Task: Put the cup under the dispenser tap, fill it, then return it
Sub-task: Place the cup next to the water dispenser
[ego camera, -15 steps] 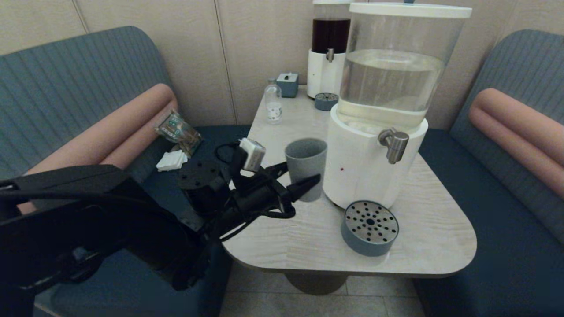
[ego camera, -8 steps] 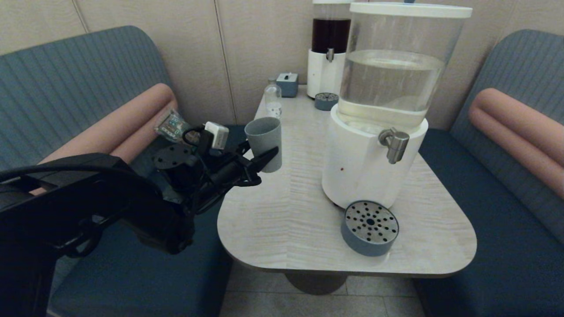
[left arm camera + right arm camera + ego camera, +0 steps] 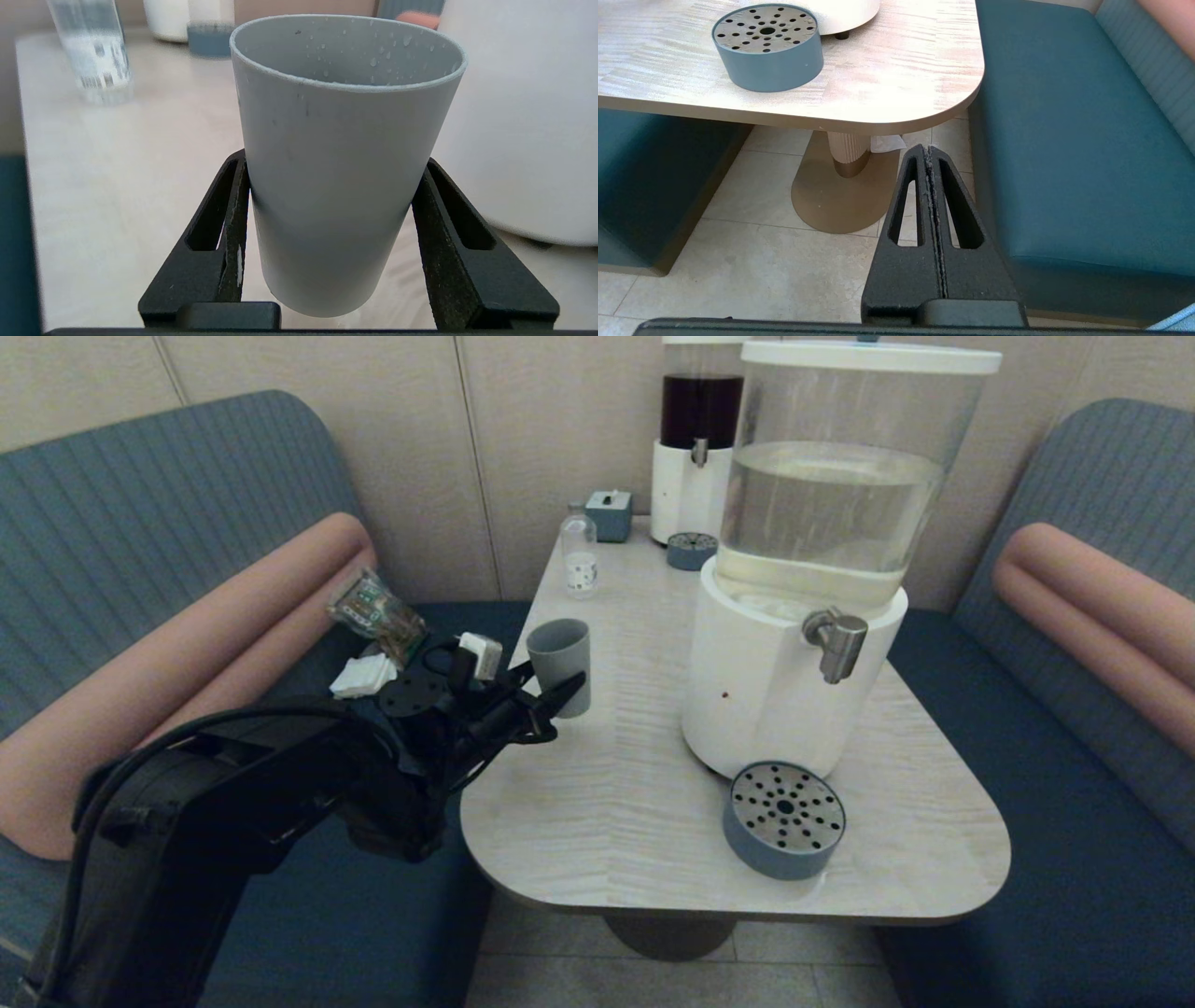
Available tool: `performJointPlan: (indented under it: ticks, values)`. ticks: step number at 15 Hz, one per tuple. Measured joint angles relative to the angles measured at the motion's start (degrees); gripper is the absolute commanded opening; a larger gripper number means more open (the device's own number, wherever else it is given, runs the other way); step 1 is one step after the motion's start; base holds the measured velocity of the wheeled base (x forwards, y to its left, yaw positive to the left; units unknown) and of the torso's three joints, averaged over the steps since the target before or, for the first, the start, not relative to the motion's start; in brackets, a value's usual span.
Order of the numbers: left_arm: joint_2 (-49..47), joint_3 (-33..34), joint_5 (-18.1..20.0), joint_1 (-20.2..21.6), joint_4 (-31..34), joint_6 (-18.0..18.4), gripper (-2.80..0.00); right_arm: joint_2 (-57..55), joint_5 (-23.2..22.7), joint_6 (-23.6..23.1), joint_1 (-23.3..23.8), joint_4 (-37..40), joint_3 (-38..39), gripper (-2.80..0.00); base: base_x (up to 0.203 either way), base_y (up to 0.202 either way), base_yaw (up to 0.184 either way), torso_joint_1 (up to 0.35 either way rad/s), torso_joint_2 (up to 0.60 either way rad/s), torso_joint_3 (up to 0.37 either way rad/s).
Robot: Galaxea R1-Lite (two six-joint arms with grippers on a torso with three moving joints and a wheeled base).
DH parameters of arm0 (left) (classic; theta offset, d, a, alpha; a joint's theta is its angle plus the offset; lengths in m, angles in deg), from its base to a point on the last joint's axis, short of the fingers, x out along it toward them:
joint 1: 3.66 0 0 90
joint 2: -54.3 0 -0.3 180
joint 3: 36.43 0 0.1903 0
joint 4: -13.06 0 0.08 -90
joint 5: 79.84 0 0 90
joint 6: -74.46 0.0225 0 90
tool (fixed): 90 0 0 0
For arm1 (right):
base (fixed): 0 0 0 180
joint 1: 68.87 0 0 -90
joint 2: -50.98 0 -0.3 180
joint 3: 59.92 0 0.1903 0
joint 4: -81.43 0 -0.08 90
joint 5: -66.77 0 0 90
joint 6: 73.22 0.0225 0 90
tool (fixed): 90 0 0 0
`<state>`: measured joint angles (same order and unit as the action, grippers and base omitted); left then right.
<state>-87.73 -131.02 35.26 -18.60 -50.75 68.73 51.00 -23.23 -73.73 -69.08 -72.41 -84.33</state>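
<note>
Between left hand fingers, grey-blue cup stands upright, droplet-speckled inside.

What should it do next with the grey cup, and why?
Probably lower the cup further onto the table, then release: the cup is upright, low at the table's left edge, far from the dispenser tap, droplets inside. The right gripper idles below the table.

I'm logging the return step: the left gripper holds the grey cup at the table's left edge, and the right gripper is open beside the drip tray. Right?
Not quite. The right gripper is shut, fingers pressed together, and hangs below the table over the floor, as the right wrist view shows. The left gripper does hold the cup at the left edge.
</note>
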Motion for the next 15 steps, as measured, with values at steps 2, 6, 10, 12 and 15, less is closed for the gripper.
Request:
performJointPlan:
  ticks: [2, 6, 10, 12, 15]
  values:
    - [-2.2, -0.8, 0.0, 0.6, 0.0, 0.0, -2.8, 0.0, 0.0, 0.0, 0.0, 0.0, 0.0, -2.8, 0.0, 0.0, 0.0, 0.0, 0.0, 0.0]
    - [-4.3, -1.0, -0.1, 1.3, 0.0, 0.1, -2.8, 0.0, 0.0, 0.0, 0.0, 0.0, 0.0, -2.8, 0.0, 0.0, 0.0, 0.0, 0.0, 0.0]
    - [-5.2, -1.1, -0.1, 1.5, -0.3, 0.2, -2.8, 0.0, 0.0, 0.0, 0.0, 0.0, 0.0, -2.8, 0.0, 0.0, 0.0, 0.0, 0.0, 0.0]
    - [-5.4, -1.0, -0.1, 1.5, -0.3, 0.3, 0.0, 0.0, 0.0, 0.0, 0.0, 0.0, 0.0, -2.8, 0.0, 0.0, 0.0, 0.0, 0.0, 0.0]
    - [-5.4, -0.3, -0.1, 1.4, 0.2, 0.5, 0.0, 0.0, 0.0, 0.0, 0.0, 0.0, 0.0, -2.8, 0.0, 0.0, 0.0, 0.0, 0.0, 0.0]
